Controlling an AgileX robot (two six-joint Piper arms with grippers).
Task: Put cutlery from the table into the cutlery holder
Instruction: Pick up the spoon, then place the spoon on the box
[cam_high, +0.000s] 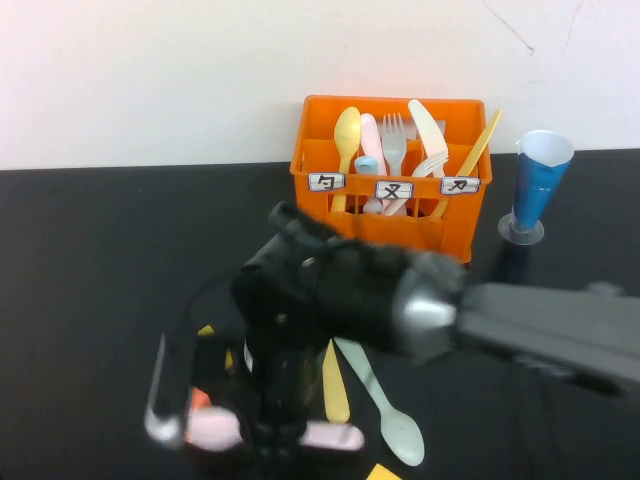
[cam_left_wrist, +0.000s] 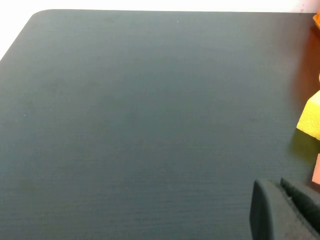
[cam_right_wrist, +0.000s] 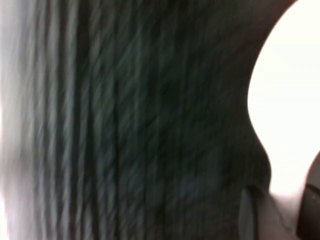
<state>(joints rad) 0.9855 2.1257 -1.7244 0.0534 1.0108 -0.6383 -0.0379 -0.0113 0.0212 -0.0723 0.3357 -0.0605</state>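
The right gripper hangs low over the flat glossy black table at about 6 o'clock, its arm reaching across from 3 o'clock. This claw is nearly clenched. A pale pink plastic spoon lies right beside it, with another pale pink blur on the claw's far side, so the pink spoon looks like the piece in hand.

To do the step well, the claw should take the handle across its narrow width, lift straight up until clear of the neighbours, then carry towards 12 o'clock and come down from above into a compartment of the orange slotted plastic cutlery holder, which stands at the table's far edge.

The holder already bristles with upright utensils, so the spoon needs a free gap or it may catch on them.

Just towards 3 o'clock of the claw lie a yellow plastic fork and a pale mint-green plastic spoon, close together; a sloppy lift could drag them. A blue cone cup stands at 2 o'clock, near the holder, and could tip if the arm swings wide.

The left gripper sits over bare table, apparently parked; it is clenched and empty. A yellow block lies near it.
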